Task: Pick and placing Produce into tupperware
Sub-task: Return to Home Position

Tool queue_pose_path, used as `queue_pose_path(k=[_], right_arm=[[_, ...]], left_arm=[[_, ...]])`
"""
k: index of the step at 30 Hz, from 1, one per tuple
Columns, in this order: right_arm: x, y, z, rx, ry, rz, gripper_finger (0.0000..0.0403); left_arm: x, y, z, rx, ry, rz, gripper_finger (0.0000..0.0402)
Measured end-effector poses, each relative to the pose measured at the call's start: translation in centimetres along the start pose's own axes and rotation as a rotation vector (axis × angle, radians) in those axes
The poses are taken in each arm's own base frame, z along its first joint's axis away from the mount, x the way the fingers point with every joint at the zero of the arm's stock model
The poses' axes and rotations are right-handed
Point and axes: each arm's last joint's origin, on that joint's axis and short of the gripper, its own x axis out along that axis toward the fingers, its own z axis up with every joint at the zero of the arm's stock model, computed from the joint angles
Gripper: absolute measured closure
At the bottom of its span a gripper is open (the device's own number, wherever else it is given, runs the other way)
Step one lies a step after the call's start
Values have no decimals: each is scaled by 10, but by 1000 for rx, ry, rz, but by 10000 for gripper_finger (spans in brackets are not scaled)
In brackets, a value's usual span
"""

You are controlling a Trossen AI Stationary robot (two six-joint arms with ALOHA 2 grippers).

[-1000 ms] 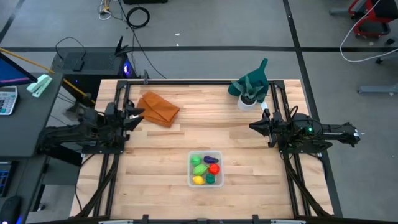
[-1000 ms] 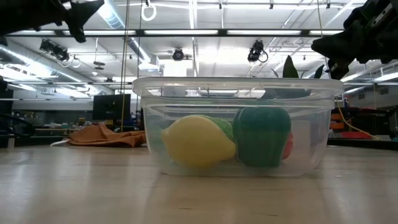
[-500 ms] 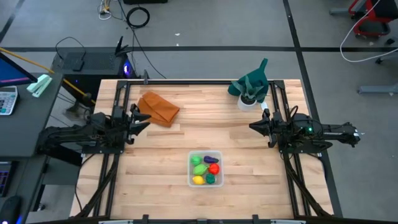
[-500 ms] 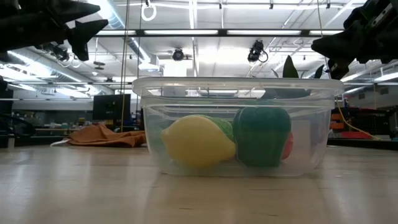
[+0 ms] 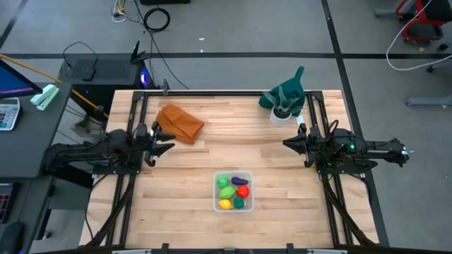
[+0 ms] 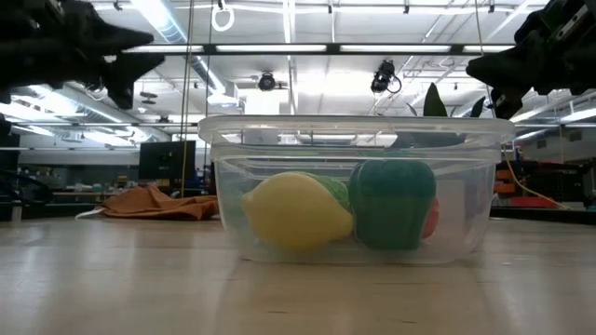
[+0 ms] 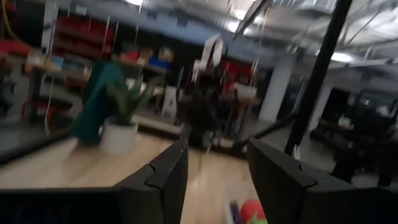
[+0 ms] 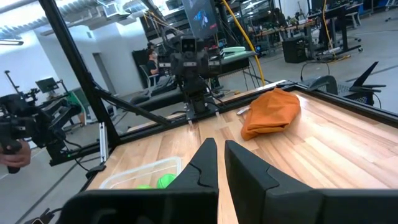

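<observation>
The clear square tub (image 5: 233, 175) stands on its base near the table's near edge, between the two arms. All the produce lies inside it: yellow (image 5: 224, 204), dark green (image 5: 239, 203), red (image 5: 244, 190), purple (image 5: 239, 181) and two light green pieces (image 5: 225, 186). In the low view the yellow piece (image 6: 296, 211) and the dark green piece (image 6: 391, 205) show through the tub's wall (image 6: 354, 126). My left gripper (image 5: 166, 143) hovers open, left of and beyond the tub. My right gripper (image 5: 286, 143) hovers shut on the right side, above the table.
An orange-brown cloth (image 5: 180, 122) lies at the far left of the table. A dark green cloth with a white cup (image 5: 284, 99) stands at the far right corner. Bare wood lies between the arms beyond the tub. A person's hand (image 8: 9, 155) shows in the room off the table.
My left gripper has moved toward the table's near edge and to the right, closer to the tub, and a little lower. The right arm, the tub and the produce have kept still.
</observation>
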Motion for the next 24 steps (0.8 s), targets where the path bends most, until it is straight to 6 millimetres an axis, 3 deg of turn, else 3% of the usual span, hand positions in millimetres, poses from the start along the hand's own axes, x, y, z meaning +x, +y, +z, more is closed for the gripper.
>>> queue_pose_path(k=[14, 24], right_arm=[[0, 0, 0, 0, 0, 0, 403], [0, 0, 0, 0, 0, 0, 403]], left_arm=[[-3, 7, -22, -6, 232, 71, 230], [-4, 5, -26, 71, 272, 41, 230]])
